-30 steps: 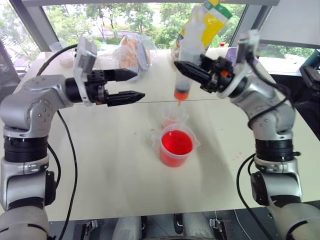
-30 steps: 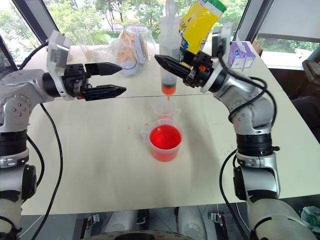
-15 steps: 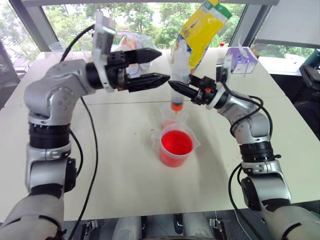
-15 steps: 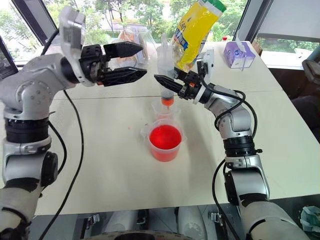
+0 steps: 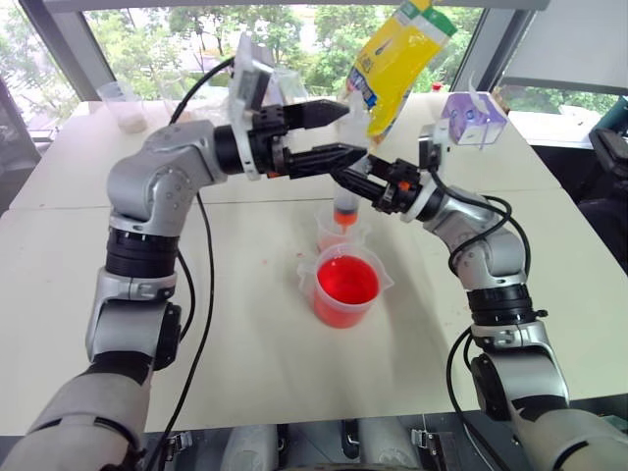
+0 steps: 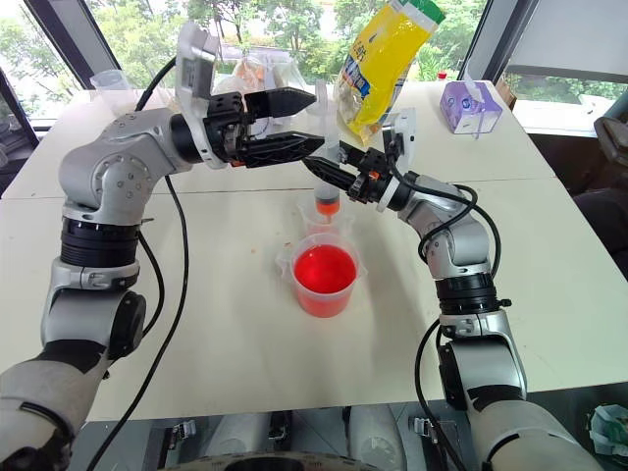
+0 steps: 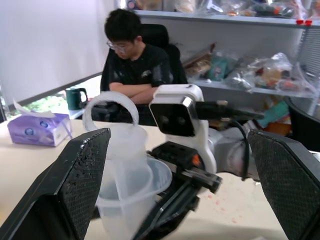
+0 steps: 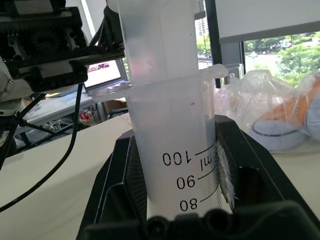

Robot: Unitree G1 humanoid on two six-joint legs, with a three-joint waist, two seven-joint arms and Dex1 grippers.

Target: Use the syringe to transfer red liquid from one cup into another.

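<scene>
Open desk [image 5: 196, 324] near and left of beaker [image 5: 345, 290] — free passage. Crowded far of small cup [image 5: 337, 232]: syringe [image 5: 345, 201], left end effector [image 5: 345, 135], right end effector [image 5: 355, 183], yellow bag [image 5: 400, 61] — tight.

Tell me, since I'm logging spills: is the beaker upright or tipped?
Upright: the beaker stands on the table, mouth up, red liquid level inside.

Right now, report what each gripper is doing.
Left gripper: open, holding nothing, near the plunger.
Right gripper: shut on the large clear plastic syringe, upright over the small plain clear cup.
</scene>
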